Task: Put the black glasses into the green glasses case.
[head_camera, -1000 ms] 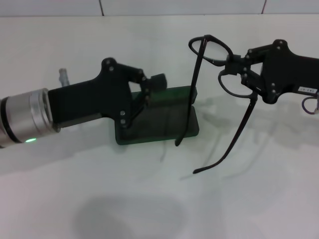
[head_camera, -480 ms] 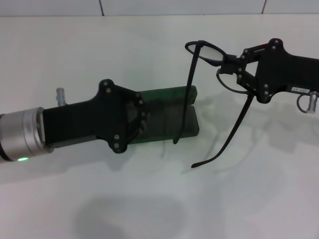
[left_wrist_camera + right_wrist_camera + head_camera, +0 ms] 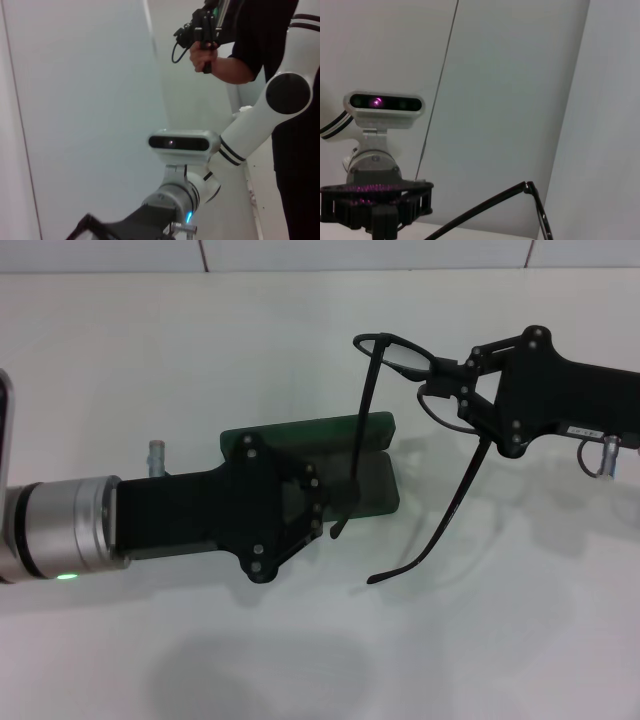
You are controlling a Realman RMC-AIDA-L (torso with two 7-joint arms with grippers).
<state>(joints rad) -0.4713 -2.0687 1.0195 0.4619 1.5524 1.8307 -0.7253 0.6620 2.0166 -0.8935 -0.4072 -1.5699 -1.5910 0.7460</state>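
The robot is in the carrying step: the black glasses (image 3: 420, 440) are in the air and not yet inside the green glasses case (image 3: 365, 465). In the head view the right gripper (image 3: 452, 380) is clamped on the front of the frame, near the bridge between the two lenses. Both temple arms are unfolded and hang down; one of them reaches down in front of the open case, the other hangs over the white table (image 3: 480, 640) beside it. The case lies open on the table, its lid standing up behind the lined tray.

The left gripper (image 3: 318, 508) is over the near part of the case and hides much of it. Its fingers are together, but I cannot tell how high it is or if it touches the case at all.

I judge that the next move is for the left gripper to push on the temple arm beside it and fold it, while the right gripper holds the frame up. The open temple arms are the difficulty: they are long and may catch on the rim of the case.

Only the head view shows the case and the grasp. The right wrist view shows one temple arm of the glasses against the wall and the left arm's camera. The left wrist view shows neither task thing, only the right arm and a person (image 3: 260, 45) standing behind with a handheld device.
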